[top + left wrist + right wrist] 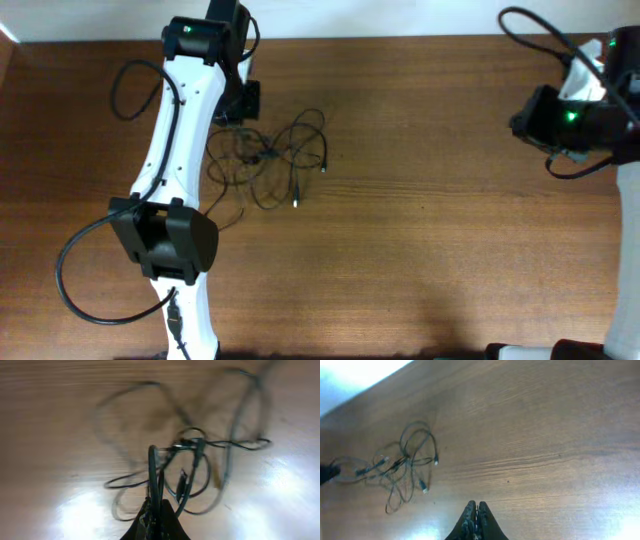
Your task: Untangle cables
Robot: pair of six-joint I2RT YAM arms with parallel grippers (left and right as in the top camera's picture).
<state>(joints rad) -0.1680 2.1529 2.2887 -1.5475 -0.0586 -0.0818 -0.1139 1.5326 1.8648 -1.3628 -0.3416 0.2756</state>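
Note:
The cables [270, 155] are thin black wires in a knotted clump hanging above the brown table, left of centre, with small plugs [296, 203] at the loose ends. My left gripper [237, 112] is at the clump's upper-left edge. In the left wrist view its jaws [155, 507] are shut on a cable strand [152, 472] that rises from between them, and the rest of the cables [210, 455] hang blurred beyond. My right gripper [535, 118] is far to the right. In the right wrist view it [476, 509] is shut and empty, with the cables [405, 460] far off.
The white left arm [170, 170] runs from the near edge up past the clump's left side, with its own thick black cable [75, 270]. The table's far edge [400, 38] lies just behind the clump.

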